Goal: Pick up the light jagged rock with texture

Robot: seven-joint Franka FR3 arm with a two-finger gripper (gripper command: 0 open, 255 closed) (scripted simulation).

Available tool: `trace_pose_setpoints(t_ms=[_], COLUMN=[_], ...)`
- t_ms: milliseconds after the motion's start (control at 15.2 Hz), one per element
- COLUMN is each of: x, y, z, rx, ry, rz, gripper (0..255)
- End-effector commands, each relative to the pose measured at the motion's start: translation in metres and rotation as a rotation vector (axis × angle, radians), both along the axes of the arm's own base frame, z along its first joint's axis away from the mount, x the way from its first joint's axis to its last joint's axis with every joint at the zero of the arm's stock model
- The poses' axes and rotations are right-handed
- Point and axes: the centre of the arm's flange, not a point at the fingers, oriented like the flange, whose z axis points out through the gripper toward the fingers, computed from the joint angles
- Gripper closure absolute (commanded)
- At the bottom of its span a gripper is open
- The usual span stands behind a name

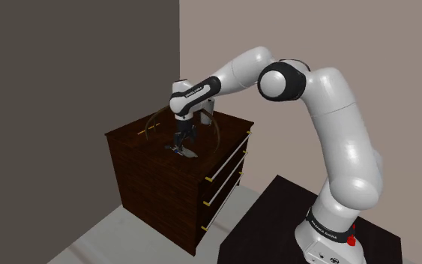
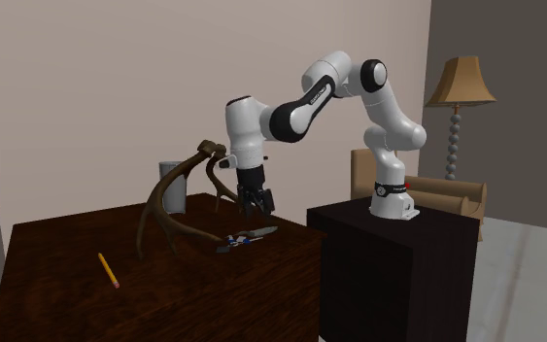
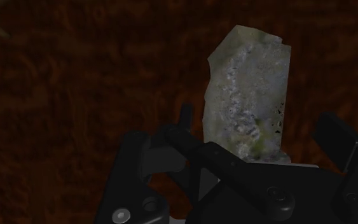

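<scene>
Reading the second exterior view from its left, a yellow pencil lies alone on the dark wooden dresser top, well apart from everything else. Next stands a brown antler, arching high over the surface, with a grey cup upright behind it and partly crossed by one branch. The antler's right-hand prongs reach down just beside the gripper, crowding that side of it. The gripper points down at the dresser top with its fingers spread wide, clasping nothing. The rock lies flat on the wood directly below it, apart from the fingertips; from here its shape is hard to make out. In the wrist view the rock is pale grey-green, mottled and jagged, its near end hidden behind black parts of the hand. Further right come the black stand, a tan armchair partly hidden behind it, and a floor lamp. In the shoulder view most of the rock shows below the gripper.
</scene>
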Motion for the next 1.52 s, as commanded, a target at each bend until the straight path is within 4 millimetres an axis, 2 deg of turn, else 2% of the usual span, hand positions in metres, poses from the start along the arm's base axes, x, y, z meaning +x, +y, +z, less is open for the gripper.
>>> trace_pose_setpoints(t_ms=[0,264,462,528,1122,1452], x=[0.002,0.002,0.002,0.002,0.002,0.002], y=[0.000,0.000,0.000,0.000,0.000,0.000], z=[-0.010,-0.031,-0.034,-0.034,-0.034,-0.008], rx=[0.001,0.001,0.001,0.001,0.001,0.001], ry=[0.001,0.001,0.001,0.001,0.001,0.001], rz=[0.001,0.001,0.001,0.001,0.001,0.001], gripper=[0,0,0,255,255,255])
